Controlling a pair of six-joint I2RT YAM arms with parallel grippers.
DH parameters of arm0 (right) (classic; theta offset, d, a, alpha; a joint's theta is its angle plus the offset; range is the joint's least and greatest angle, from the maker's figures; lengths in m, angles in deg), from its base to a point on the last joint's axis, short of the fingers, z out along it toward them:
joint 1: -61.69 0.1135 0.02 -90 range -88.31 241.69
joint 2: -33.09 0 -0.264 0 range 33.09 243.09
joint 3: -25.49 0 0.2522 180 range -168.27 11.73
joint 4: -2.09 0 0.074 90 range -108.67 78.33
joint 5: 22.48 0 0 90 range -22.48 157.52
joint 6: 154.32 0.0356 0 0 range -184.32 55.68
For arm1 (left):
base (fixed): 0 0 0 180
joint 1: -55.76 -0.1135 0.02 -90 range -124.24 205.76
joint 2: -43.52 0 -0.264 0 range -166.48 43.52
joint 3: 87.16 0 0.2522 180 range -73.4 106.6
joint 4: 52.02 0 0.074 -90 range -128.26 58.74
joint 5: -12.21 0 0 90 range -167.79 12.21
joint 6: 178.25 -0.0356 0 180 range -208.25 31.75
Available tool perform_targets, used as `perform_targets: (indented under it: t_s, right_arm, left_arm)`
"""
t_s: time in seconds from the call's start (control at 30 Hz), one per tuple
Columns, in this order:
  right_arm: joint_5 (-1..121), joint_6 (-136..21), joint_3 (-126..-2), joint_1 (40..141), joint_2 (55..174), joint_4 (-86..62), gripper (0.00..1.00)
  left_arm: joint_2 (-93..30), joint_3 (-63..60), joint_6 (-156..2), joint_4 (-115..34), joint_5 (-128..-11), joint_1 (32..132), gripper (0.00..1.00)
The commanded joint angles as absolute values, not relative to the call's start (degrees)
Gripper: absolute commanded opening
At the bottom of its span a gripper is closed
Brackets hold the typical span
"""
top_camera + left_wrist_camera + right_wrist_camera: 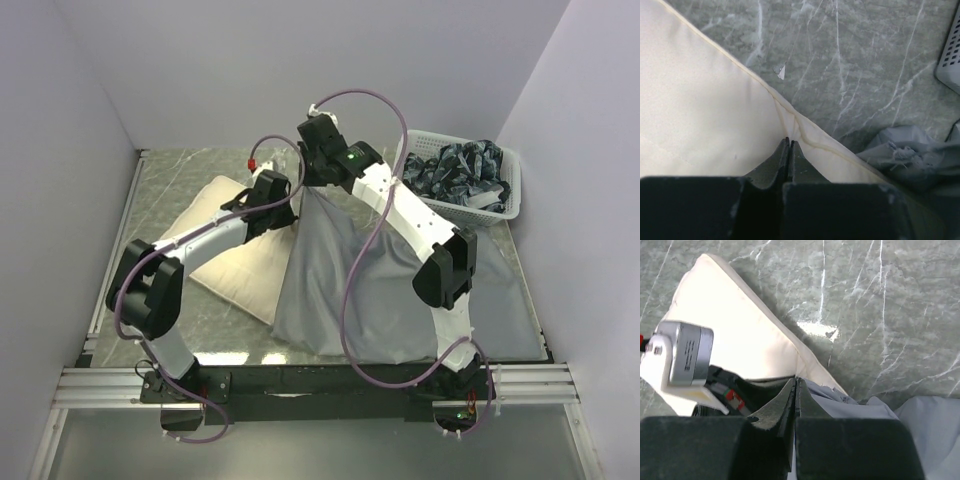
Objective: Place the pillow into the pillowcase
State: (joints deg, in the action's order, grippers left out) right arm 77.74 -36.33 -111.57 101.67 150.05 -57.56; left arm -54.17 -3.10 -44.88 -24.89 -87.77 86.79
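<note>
The cream pillow (235,275) lies at the left of the marble table, partly under my left arm. My left gripper (277,208) is shut on the pillow's right edge; in the left wrist view the gripper (788,141) pinches puckered cream fabric (715,110) by the seam. The grey pillowcase (330,280) rises in a peak from the table to my right gripper (318,187), which is shut on its top edge. In the right wrist view the gripper (796,381) holds grey cloth (850,407) just right of the pillow (740,325).
A white basket (515,180) with dark patterned cloths (455,170) stands at the back right; its corner shows in the left wrist view (951,50). White walls close in the back and both sides. Bare marble (180,165) lies behind the pillow.
</note>
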Motion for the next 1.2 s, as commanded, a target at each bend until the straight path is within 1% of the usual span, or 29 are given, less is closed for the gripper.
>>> perform_targets:
  t_s: [0.0,0.07,0.17,0.2,0.27,0.3,0.33,0.37,0.4,0.43,0.47,0.5,0.53,0.57,0.6,0.63,0.67,0.7,0.73,0.77,0.83,0.87,0.93,1.03,1.17]
  right_arm:
    - [76.48,-35.84,-112.47,103.86,148.41,-52.81,0.0]
    - [77.01,-35.75,-107.82,105.1,145.87,-50.53,0.0]
    - [76.57,-35.14,-100.79,106.6,141.73,-46.85,0.0]
    - [75.87,-34.88,-99.2,106.86,140.94,-45.87,0.02]
    - [76.13,-34.96,-97.08,106.95,140.05,-45.07,0.07]
    - [76.22,-35.31,-97.25,106.95,140.4,-45.68,0.16]
    - [77.35,-35.57,-98.65,106.78,141.18,-47.6,0.19]
    - [77.97,-35.92,-99.09,106.6,141.37,-48.49,0.22]
    - [78.67,-36.28,-98.84,106.69,141.28,-49.02,0.34]
    - [79.38,-36.45,-98.23,106.6,140.32,-49.11,0.41]
    - [79.64,-36.46,-97.35,106.25,139.62,-48.85,0.45]
    - [79.82,-36.46,-95.25,106.25,138.65,-48.5,0.53]
    - [80.0,-36.46,-94.01,106.16,136.73,-47.71,0.57]
    - [80.08,-36.37,-92.87,106.16,135.84,-47.44,0.6]
    - [80.09,-36.28,-90.51,106.16,134.96,-47.27,0.62]
    - [79.82,-36.19,-88.83,106.33,133.04,-46.66,0.62]
    - [79.21,-35.67,-86.9,106.86,131.97,-45.87,0.62]
    - [78.77,-35.4,-82.44,107.3,130.83,-44.99,0.62]
    - [78.24,-35.05,-80.14,107.82,128.99,-42.55,0.62]
    - [77.63,-34.18,-78.03,108.53,128.28,-41.56,0.62]
    - [77.36,-33.65,-73.8,110.2,127.4,-39.46,0.62]
    - [77.19,-33.21,-73.18,110.64,127.65,-39.01,0.62]
    - [76.75,-33.03,-73.17,111.17,129.14,-38.83,0.61]
    - [76.39,-33.2,-75.19,112.39,131.34,-38.92,0.61]
    - [78.06,-33.73,-78.35,113.98,135.12,-41.02,0.62]
  left_arm:
    - [-50.87,-3.54,-40.8,-27.01,-81.94,86.36,0.01]
    - [-51.84,-2.31,-39.57,-27.53,-79.91,83.12,0.01]
    - [-56.57,1.91,-37.54,-26.92,-78.32,78.81,0.01]
    - [-57.81,4.36,-36.15,-27.27,-75.1,77.75,0.01]
    - [-61.14,6.39,-34.73,-29.62,-71.74,75.29,0.01]
    - [-62.12,8.58,-34.2,-30.34,-69.99,74.93,0.01]
    - [-63.09,10.08,-34.46,-30.43,-67.62,74.66,0.01]
    - [-64.58,11.75,-34.98,-28.35,-67.25,74.66,0.09]
    - [-64.76,14.11,-36.47,-27.45,-67.68,74.66,0.16]
    - [-64.42,14.31,-36.83,-26.66,-68.82,74.66,0.26]
    - [-62.94,13.96,-37.53,-26.39,-69.7,74.4,0.42]
    - [-61.88,12.22,-37.54,-26.48,-70.14,74.05,0.46]
    - [-60.82,11.25,-37.45,-26.3,-71.19,73.26,0.51]
    - [-58.55,10.19,-37.45,-26.04,-71.81,72.82,0.64]
    - [-57.05,8.18,-37.45,-25.0,-73.03,72.47,0.7]
    - [-55.55,7.2,-37.45,-24.03,-74.52,71.94,0.74]
    - [-52.32,5.63,-37.28,-22.45,-79.41,71.59,0.78]
    - [-50.46,4.83,-36.93,-18.87,-82.59,71.41,0.8]
    - [-48.61,4.04,-36.4,-16.48,-86.02,70.71,0.87]
    - [-44.59,1.68,-35.35,-14.81,-93.8,70.36,0.9]
    - [-40.18,-1.75,-33.07,-10.34,-101.22,69.04,0.96]
    - [-35.89,-6.04,-30.88,-9.7,-103.96,68.25,0.97]
    - [-31.74,-10.63,-29.98,-9.34,-103.72,64.75,0.99]
    - [-25.41,-17.58,-28.4,-7.5,-102.93,61.84,0.99]
    - [-18.21,-27.76,-26.38,-7.84,-99.42,60.16,0.99]
